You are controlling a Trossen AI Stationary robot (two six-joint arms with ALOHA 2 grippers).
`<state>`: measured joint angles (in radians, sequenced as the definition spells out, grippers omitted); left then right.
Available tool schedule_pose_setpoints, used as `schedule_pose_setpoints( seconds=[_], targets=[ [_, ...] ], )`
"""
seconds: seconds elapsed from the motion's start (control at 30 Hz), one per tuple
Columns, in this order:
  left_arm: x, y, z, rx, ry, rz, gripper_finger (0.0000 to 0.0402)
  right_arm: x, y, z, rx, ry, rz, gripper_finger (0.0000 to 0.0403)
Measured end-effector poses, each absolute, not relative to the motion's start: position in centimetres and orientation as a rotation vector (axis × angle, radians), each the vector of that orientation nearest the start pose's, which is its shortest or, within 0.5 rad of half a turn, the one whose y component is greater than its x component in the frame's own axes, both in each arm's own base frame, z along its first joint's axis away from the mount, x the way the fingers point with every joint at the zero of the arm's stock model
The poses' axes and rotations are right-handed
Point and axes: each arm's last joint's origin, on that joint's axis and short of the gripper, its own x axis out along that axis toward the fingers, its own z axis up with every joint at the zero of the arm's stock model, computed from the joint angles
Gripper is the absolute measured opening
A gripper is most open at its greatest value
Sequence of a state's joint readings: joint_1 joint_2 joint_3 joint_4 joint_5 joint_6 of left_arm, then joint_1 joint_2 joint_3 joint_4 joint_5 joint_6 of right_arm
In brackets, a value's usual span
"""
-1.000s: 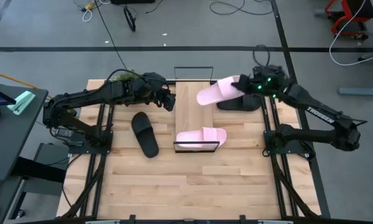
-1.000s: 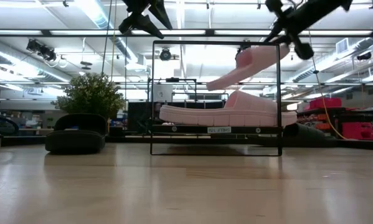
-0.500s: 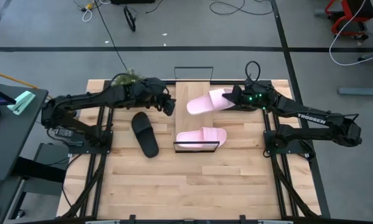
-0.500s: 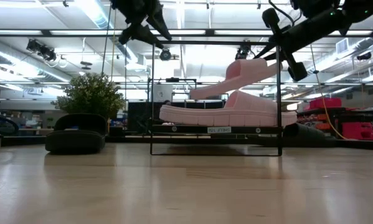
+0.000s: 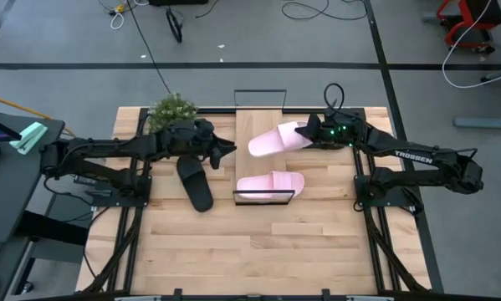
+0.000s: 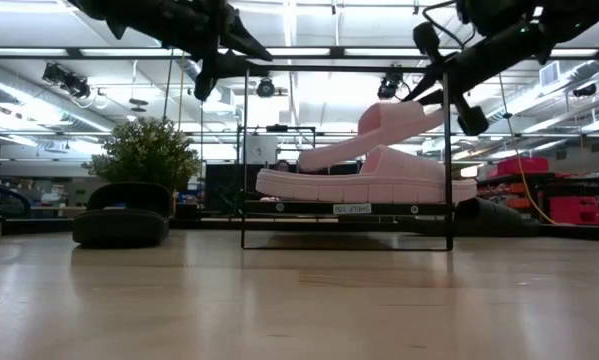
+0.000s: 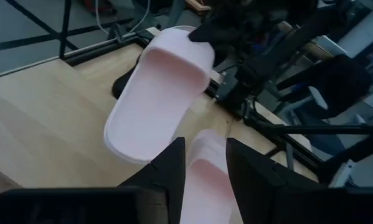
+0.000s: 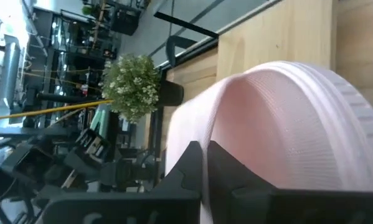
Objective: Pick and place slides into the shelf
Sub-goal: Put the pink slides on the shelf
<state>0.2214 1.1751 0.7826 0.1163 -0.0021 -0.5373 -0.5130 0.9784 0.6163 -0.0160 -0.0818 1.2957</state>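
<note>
The shelf (image 5: 258, 121) stands mid-table. One pink slide (image 5: 271, 181) lies flat on the near end of its plank. My right gripper (image 5: 307, 134) is shut on the second pink slide (image 5: 271, 140), which is tilted over the plank's far half. One black slide (image 5: 194, 180) lies on the table left of the shelf. The other black slide (image 6: 494, 215) lies right of the shelf, mostly hidden under my right arm in the high view. My left gripper (image 5: 227, 150) hangs open and empty between the left black slide and the shelf. My right gripper holds the pink slide at its strap end (image 8: 248, 118), the end toward the table's right. The fingers come slanting down from the right and hide the place of contact. The slide tilts, its free end (image 6: 314, 158) lowest, just above the plank; whether it touches I cannot tell.
A small potted plant (image 5: 171, 109) stands at the table's far left, behind my left arm. The shelf's black wire frame (image 6: 245, 150) rises around the plank. Bare wooden table lies toward the near edge (image 5: 258, 251).
My right gripper has gone toward the table's left and down with the pink slide. The slide now hangs lower and flatter over the shelf's far half. My left gripper has come down a little and toward the near edge, uncovering the plant.
</note>
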Motion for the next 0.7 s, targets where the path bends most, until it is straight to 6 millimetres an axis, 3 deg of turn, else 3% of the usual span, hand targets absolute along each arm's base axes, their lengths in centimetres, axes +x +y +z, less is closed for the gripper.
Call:
schedule_pose_setpoints(
  seconds=[0.3,0.7],
  targets=[
    [25.4,5.7,28.3,-0.553,0.207,0.274,0.0119,20.9,-10.8,23.0,1.451,-0.027,-0.564,0.0007],
    [25.5,5.5,28.3,-0.494,0.227,0.211,0.0111,22.8,-9.5,21.0,1.441,0.041,-0.612,0.0007]
  ],
)
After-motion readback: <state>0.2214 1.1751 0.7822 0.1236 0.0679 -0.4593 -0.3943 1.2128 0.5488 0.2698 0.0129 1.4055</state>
